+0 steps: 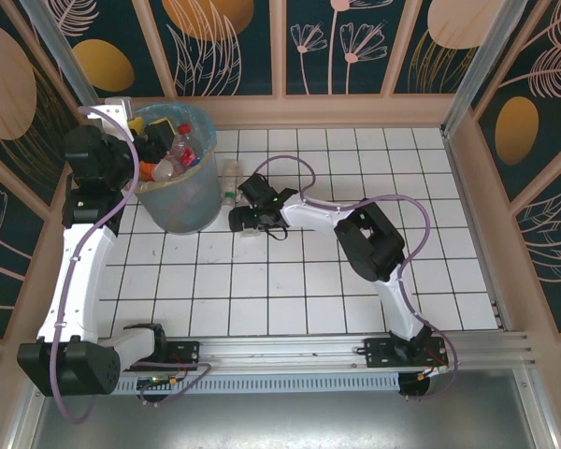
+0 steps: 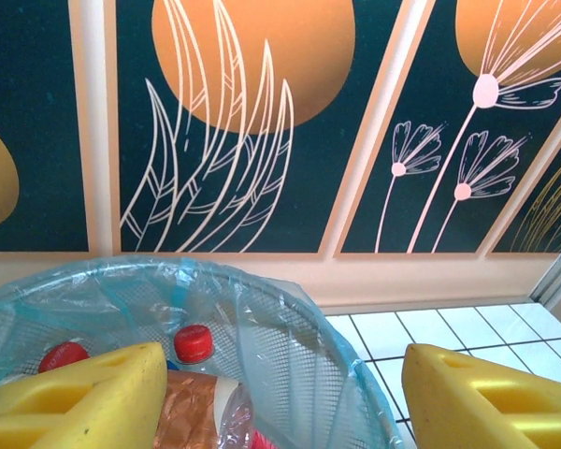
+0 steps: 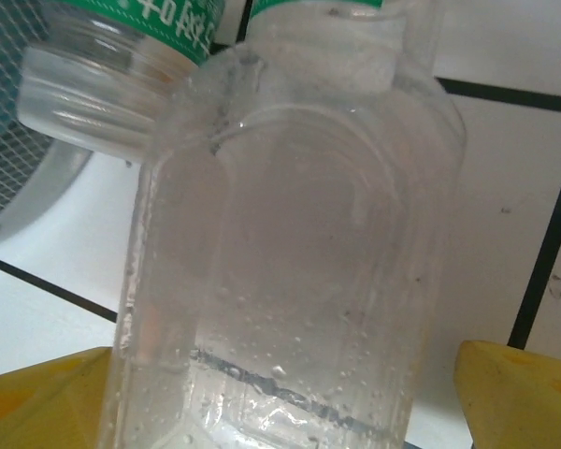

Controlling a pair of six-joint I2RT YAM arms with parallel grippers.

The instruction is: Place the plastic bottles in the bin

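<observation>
Far-left corner of the bench (image 1: 290, 290): the bin (image 1: 182, 201) holds several bottles (image 1: 173, 154). The left jaws hang over its rim, part open with nothing between them. Just right of the bin, toward the bench's far edge, two clear green-label bottles lie on the tiles. The near bottle (image 3: 290, 281) lies between the right jaws, and the second bottle (image 3: 103, 56) is tight against its shoulder; I can't tell if they touch. The right jaws are open and straddle the near bottle's body, with a gap showing on the right side, so no clamp yet. My read on handling: thin PET, near empty, so light, with squashy walls and a slick round surface that will roll or squirt out if pinched hard. Grip mid-body across the flatter panels, not the neck or cap, with moderate squeeze. Watch for the neighbour getting nudged on lift.
</observation>
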